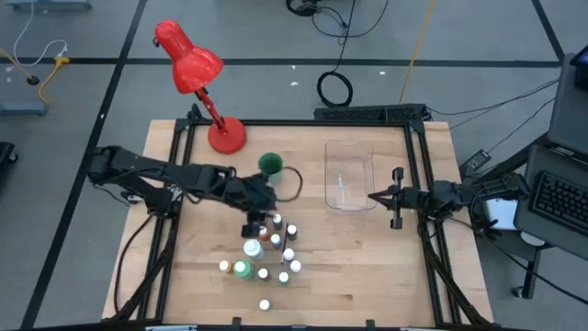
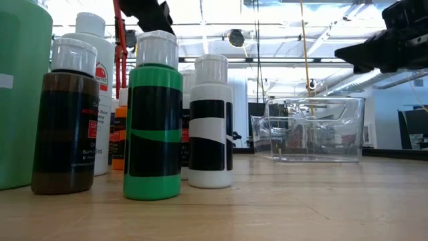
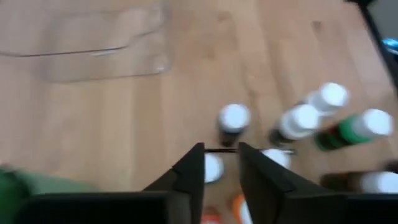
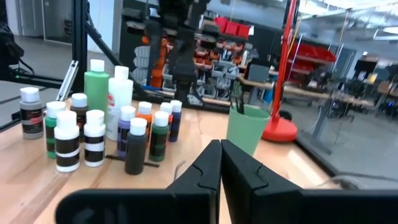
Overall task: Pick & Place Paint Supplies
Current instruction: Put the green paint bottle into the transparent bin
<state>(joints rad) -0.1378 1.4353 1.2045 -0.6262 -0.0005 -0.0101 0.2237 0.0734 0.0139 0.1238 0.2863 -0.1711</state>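
A wooden table [image 1: 367, 276] carries paint bottles [image 1: 266, 253], green cup [image 1: 269, 165] (plus clear tray [image 1: 349, 175]).

Small white-capped paint bottles [image 1: 266, 253] stand upright, clustered on the table.

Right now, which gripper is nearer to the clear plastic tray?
Right. The right gripper sits at the clear tray's edge; the left gripper hovers farther away, above the paint bottles.
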